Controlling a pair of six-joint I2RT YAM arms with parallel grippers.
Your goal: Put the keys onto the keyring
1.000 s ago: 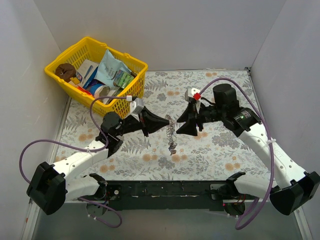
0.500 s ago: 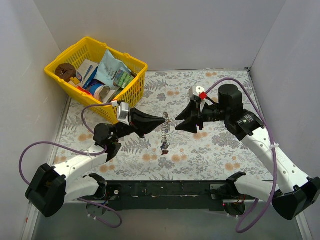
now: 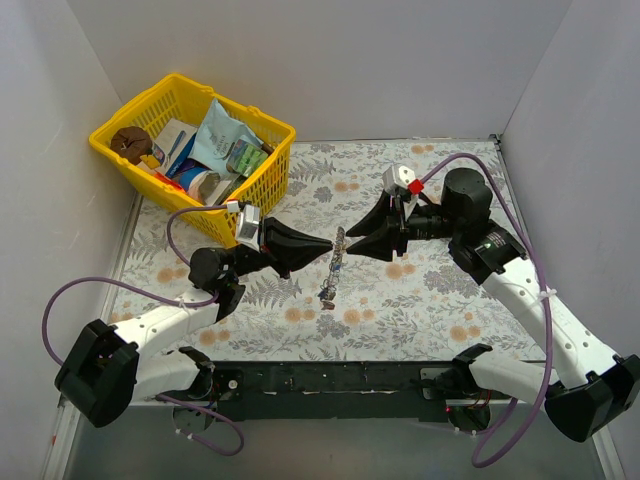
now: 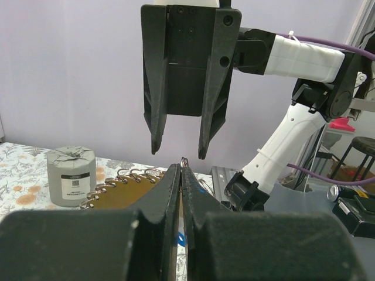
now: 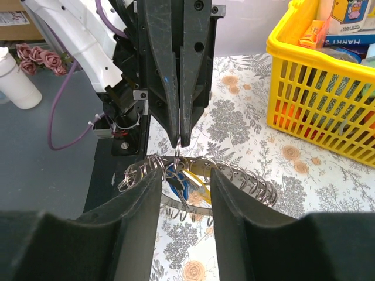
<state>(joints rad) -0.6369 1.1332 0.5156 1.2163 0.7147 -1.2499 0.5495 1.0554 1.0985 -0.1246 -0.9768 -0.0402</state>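
Note:
The keyring [image 3: 333, 268], a large toothed silvery ring with wire loops on its rim, hangs edge-on above the table centre. My left gripper [image 3: 329, 244] is shut on one small wire loop at the ring's top; the left wrist view shows the pads [image 4: 173, 181] pinched on it, with the keyring [image 4: 126, 186] to the left. My right gripper [image 3: 350, 246] faces it, open and empty. In the right wrist view my right gripper [image 5: 184, 172] straddles the keyring [image 5: 252, 181] without touching. Blue and yellow keys [image 5: 183, 186] hang inside the ring under the left gripper [image 5: 179, 139].
A yellow basket [image 3: 178, 80] full of packets stands at the back left, also in the right wrist view [image 5: 316, 111]. A grey paper-wrapped roll [image 4: 71, 175] stands on the floral table cover [image 3: 440, 300]. White walls close in on both sides and the back.
My left gripper has lifted the keyring slightly higher and it still hangs edge-on. My right gripper has risen slightly and stays open beside it.

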